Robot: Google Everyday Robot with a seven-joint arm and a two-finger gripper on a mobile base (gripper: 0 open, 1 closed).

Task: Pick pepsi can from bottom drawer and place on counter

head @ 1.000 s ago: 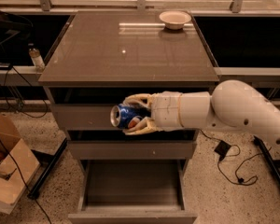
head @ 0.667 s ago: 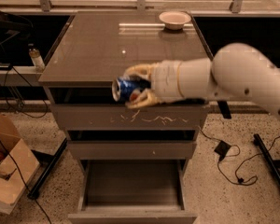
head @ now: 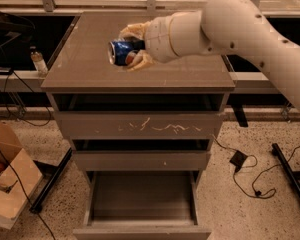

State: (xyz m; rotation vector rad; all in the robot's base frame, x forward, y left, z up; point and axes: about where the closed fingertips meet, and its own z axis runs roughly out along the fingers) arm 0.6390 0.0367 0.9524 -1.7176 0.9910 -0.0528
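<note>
My gripper [head: 127,48] is shut on the pepsi can [head: 121,52], a blue can held on its side with its silver top facing left. It hangs just above the counter [head: 90,66], over the middle of the grey-brown top. The bottom drawer [head: 142,204] is pulled open at the foot of the cabinet and its grey tray shows nothing inside. My white arm [head: 240,24] reaches in from the right.
A white-scratched drawer front [head: 140,126] sits below the counter, with a narrower middle drawer [head: 140,160] under it. A small bottle [head: 38,61] stands on a ledge at the left. A cardboard box [head: 10,184] and cables lie on the floor.
The gripper has lifted the can from in front of the upper drawers up and over the counter. The bowl at the back of the counter is now hidden behind the arm.
</note>
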